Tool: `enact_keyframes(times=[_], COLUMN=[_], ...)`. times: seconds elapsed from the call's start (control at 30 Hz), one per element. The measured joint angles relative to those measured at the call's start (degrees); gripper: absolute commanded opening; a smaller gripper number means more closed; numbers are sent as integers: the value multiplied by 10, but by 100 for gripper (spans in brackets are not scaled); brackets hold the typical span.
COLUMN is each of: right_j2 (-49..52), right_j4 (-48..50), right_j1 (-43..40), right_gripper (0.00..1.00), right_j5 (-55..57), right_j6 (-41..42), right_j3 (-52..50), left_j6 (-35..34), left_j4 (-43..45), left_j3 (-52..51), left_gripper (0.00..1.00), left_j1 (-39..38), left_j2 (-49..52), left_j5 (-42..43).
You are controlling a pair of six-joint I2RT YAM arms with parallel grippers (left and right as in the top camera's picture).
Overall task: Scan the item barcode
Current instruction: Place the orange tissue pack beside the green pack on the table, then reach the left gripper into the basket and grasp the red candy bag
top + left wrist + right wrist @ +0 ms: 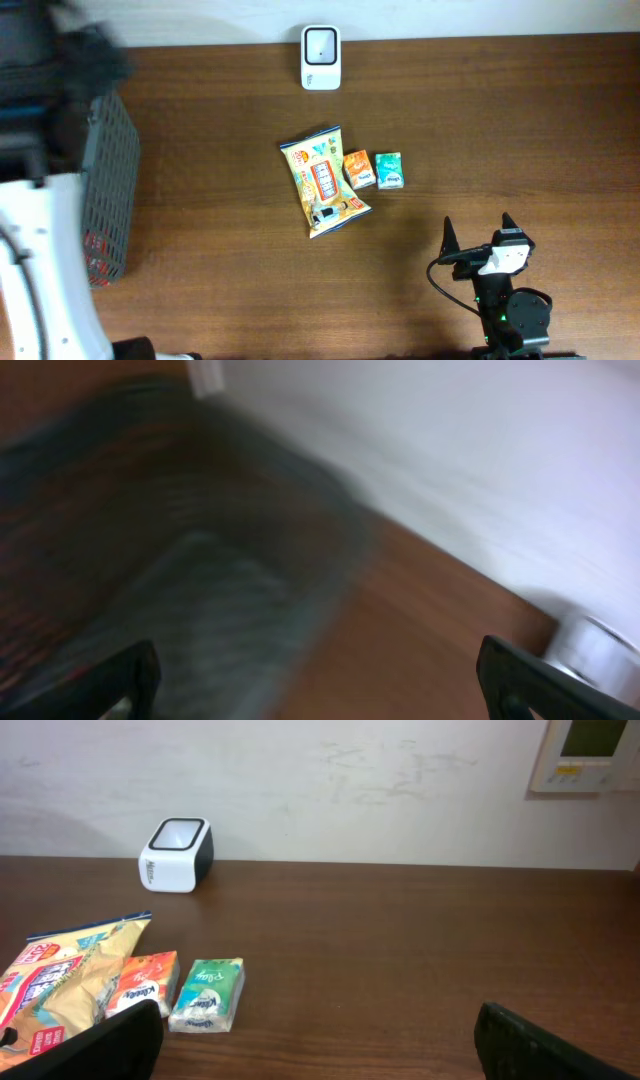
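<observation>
Brown wood table [200, 120], white wall behind. Yellow snack bag [322, 182] lies flat mid-table with a red label panel and blue trim; the writing is too small to read. Just right of it sit an orange pack [358, 168] and a green pack [389, 170], side by side. White scanner [321, 57] at far edge. Grey mesh basket [110, 170] at left. Left gripper [320, 675] is over the basket; the view is blurred, but its fingers look spread. Right gripper [477, 232] is near right, spread, holding nothing.

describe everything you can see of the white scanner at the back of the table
The scanner is a small plastic-looking box, white in front, black on the side, rounded corners, a square window on its sloped top. It stands upright on the wooden table at the far edge by the wall; nothing else touches it.
</observation>
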Motion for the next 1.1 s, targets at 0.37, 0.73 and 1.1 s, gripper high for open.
enact_keyframes(times=[0.37, 0.73, 1.1], right_j2=[0, 0, 0], right_j4=[0, 0, 0], right_j1=[0, 0, 0], right_gripper=[98, 98, 98], right_j5=[0, 0, 0], right_j6=[-1, 0, 0], right_j3=[0, 0, 0], left_j6=[-91, -94, -125], left_j4=[-42, 5, -53], left_j3=[-116, -198, -199], left_gripper=[99, 89, 92], left_j1=[254, 254, 254], left_j2=[81, 250, 308], left_j5=[8, -35, -42])
